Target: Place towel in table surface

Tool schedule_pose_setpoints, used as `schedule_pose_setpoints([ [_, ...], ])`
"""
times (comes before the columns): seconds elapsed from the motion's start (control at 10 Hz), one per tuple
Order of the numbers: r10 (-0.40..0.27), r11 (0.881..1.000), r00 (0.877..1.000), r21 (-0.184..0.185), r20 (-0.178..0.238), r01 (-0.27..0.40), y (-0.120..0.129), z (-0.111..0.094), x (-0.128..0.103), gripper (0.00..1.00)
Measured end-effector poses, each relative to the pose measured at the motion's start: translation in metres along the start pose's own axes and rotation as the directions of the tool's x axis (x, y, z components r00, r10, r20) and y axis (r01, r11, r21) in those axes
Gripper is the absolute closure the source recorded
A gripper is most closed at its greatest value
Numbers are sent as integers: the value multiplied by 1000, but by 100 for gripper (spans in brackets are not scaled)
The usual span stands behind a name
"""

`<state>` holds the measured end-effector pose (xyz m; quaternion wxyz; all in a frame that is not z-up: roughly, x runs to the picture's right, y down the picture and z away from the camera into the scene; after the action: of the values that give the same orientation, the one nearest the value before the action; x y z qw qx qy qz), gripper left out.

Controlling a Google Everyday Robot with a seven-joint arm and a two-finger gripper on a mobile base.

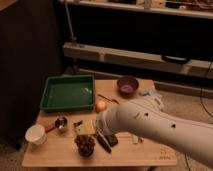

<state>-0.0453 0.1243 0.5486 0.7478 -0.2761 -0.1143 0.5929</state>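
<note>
Front of tabletop (55, 152) | pincer (92, 136) raised near centre, cannot tell its grip | towel (151, 93) lies far right, half hidden behind arm (150, 125) | risk: swinging across may knock orange (100, 106) or bowl (127, 85) off.

No legible text anywhere

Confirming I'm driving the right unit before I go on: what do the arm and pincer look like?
The arm is a thick, smooth white tube with a few small dark dots on its shell. The pincer, over the front middle of the table, is pale, nearly white. No cables show on the arm.
</note>
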Motion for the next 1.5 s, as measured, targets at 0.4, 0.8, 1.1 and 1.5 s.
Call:
schedule_pose_setpoints([
  [0.4,-11,1000,1000,28,8,10,3,-10,-6,20],
  [0.8,-32,990,999,137,31,28,-22,-33,-15,20],
  [1.1,-39,960,997,280,72,17,-93,-82,-45,20],
  [1.5,-19,915,991,401,134,-37,-182,-145,-61,20],
])
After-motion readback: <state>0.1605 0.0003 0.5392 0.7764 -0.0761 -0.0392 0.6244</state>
